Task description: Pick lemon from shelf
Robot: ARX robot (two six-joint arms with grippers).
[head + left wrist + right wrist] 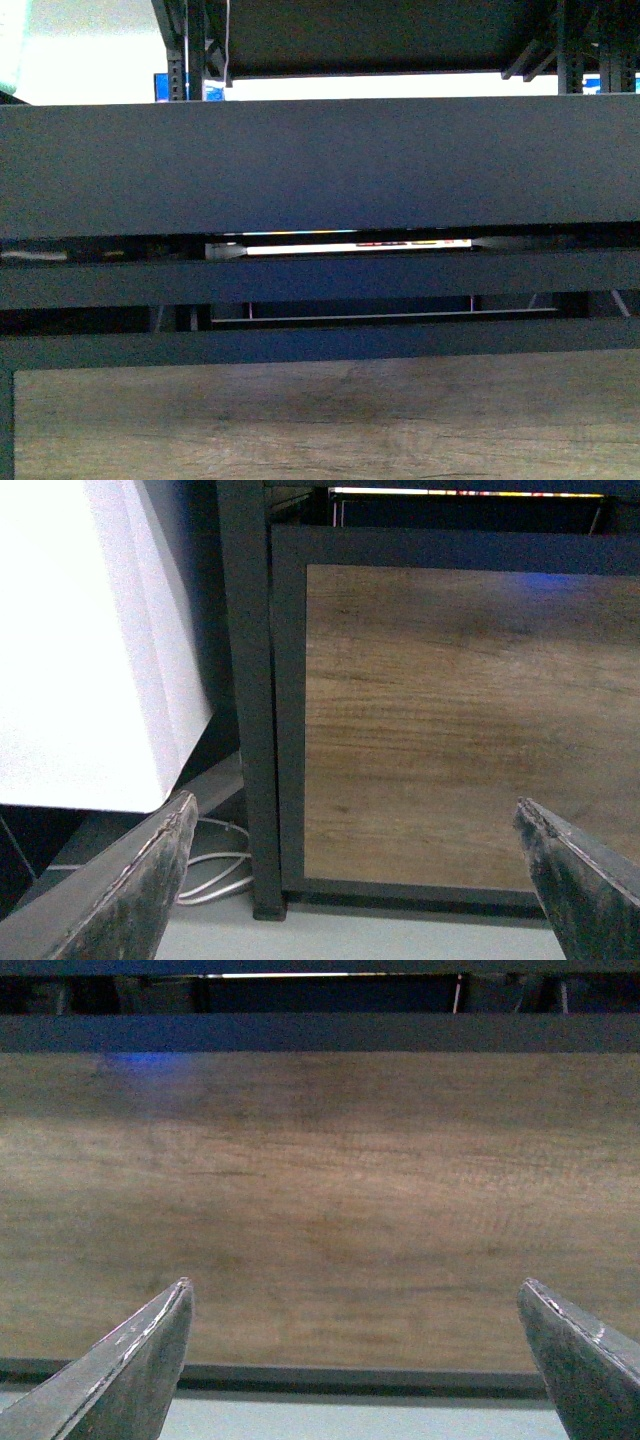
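No lemon shows in any view. The black shelf (320, 165) fills the front view with thick black front edges, and its brown wood-grain lower panel (320, 420) lies below. My left gripper (355, 880) is open and empty, low before the panel (460, 720) near the shelf's black corner post (250, 700). My right gripper (355, 1360) is open and empty, facing the middle of the same panel (320, 1200) close to the floor. Neither arm shows in the front view.
A white box or cloth (90, 640) stands beside the shelf's corner post, with white cables (215, 865) on the floor under it. A pale floor (330, 1415) runs along the shelf's base. A narrow bright gap (350, 245) shows between tiers.
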